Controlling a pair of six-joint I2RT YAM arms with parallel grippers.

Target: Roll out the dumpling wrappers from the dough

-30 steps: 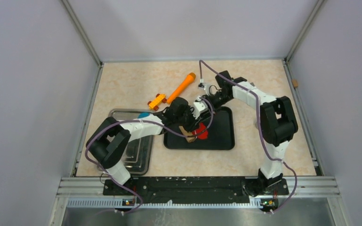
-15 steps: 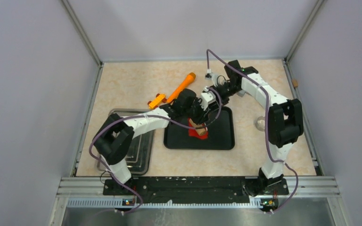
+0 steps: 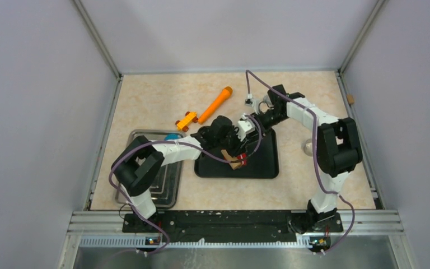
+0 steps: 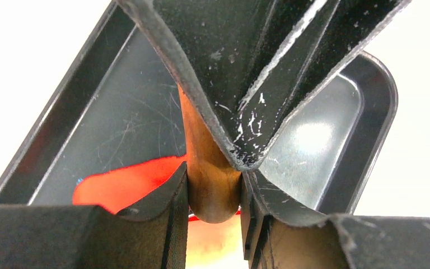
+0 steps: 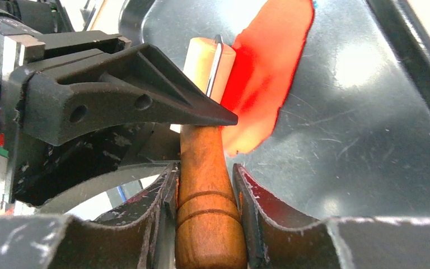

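The red dough [image 5: 269,73] lies as a flat irregular sheet in the black tray [image 5: 364,140]. A wooden rolling pin [image 5: 207,207] lies across its edge. My right gripper [image 5: 206,179] is shut on one brown handle. My left gripper [image 4: 213,188] is shut on the other handle [image 4: 210,168], with the dough [image 4: 129,182] just behind it. In the top view both grippers meet over the tray [image 3: 263,162]: the left [image 3: 231,148] and the right [image 3: 251,128]. The pin's end [image 3: 234,162] sticks out, and only a sliver of dough [image 3: 243,162] shows.
An orange toy microphone and a small orange toy car lie behind the tray. A steel tray [image 3: 165,182] with a blue disc [image 3: 171,136] sits at the left. A clear round object [image 3: 308,148] lies right of the black tray.
Both arms pushed the rolling pin away and to the right over the dough, then drew it back toward the near left. It now covers most of the dough in the top view.
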